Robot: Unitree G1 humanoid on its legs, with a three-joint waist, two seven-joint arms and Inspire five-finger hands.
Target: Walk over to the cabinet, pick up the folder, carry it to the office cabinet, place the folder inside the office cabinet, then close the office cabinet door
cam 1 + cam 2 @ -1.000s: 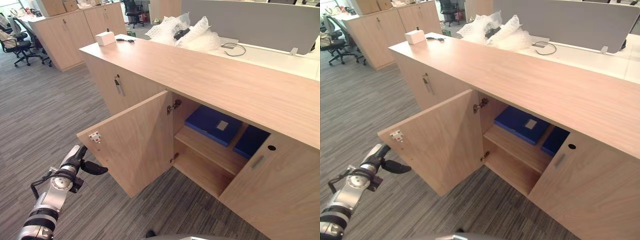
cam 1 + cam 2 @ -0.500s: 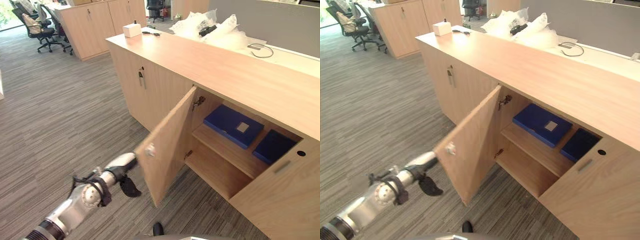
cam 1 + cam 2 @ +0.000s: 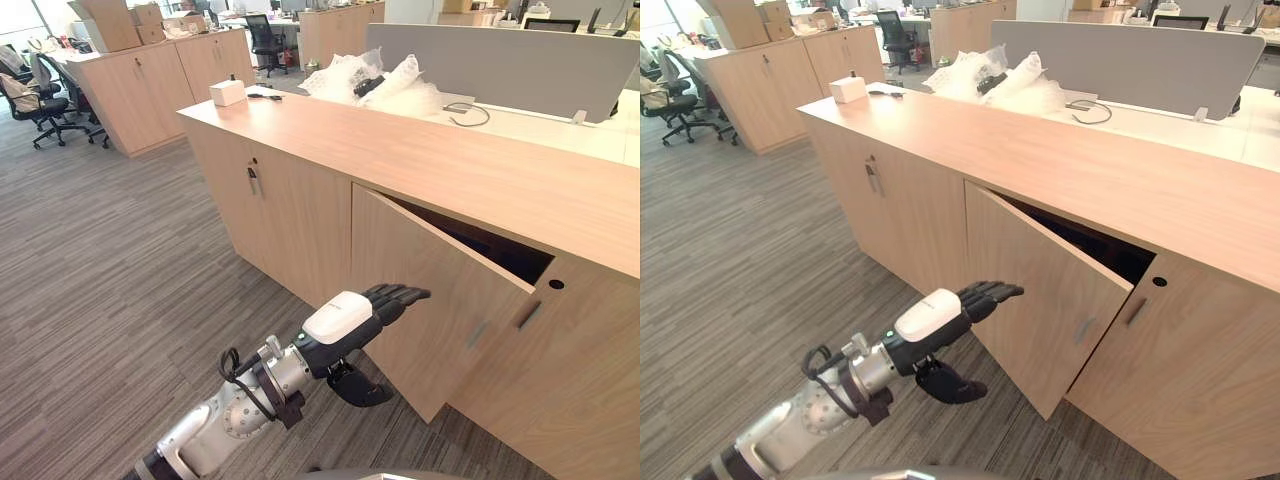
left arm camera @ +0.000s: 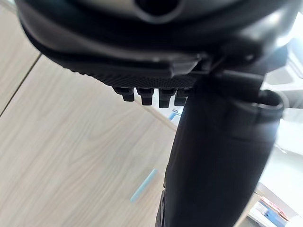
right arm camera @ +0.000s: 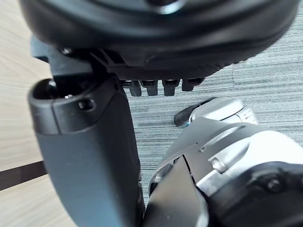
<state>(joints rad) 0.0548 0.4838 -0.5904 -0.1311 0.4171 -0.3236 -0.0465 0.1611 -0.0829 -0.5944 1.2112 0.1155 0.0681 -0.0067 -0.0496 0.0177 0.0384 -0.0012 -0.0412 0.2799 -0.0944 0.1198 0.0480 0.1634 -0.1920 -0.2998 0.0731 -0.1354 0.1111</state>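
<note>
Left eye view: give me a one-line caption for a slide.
The robot's left hand, fingers straight, is in front of the office cabinet door, which stands partly open.

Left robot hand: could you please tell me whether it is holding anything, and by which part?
Nothing is held; the left robot hand has straight fingers in front of the door face, gripping no part.
</note>
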